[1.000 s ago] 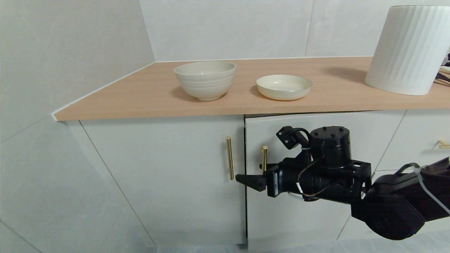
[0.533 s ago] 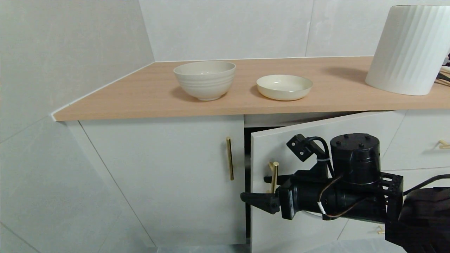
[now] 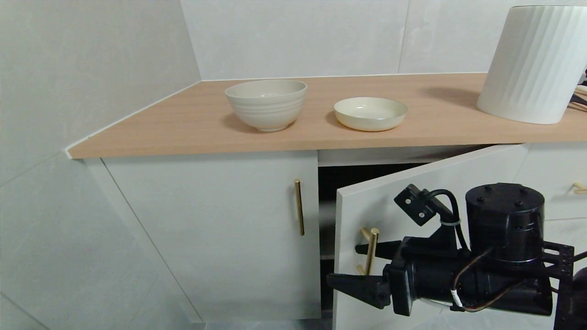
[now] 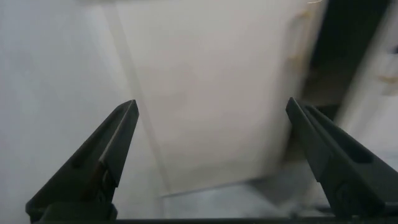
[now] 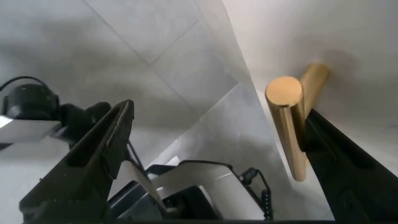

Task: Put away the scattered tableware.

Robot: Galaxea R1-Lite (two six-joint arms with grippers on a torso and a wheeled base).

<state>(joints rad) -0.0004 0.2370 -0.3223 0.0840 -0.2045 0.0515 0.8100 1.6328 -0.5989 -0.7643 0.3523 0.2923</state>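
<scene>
- Right end effector (image 3: 343,263), wide open, straddled the gold handle (image 3: 370,247) of the ajar door (image 3: 367,206).
- Left end effector (image 4: 211,155) gaped, empty.
- Bowl (image 3: 266,104) and dish (image 3: 370,113) sat near the surface's (image 3: 183,130) front edge.

The bowl (image 3: 266,104) sits left of the dish (image 3: 370,113) on the counter (image 3: 435,123), above the cabinet door (image 3: 367,206).

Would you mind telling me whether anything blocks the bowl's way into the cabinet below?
Yes: the right door, only ajar with the right gripper at its handle, partly covers the opening below the bowl.
</scene>
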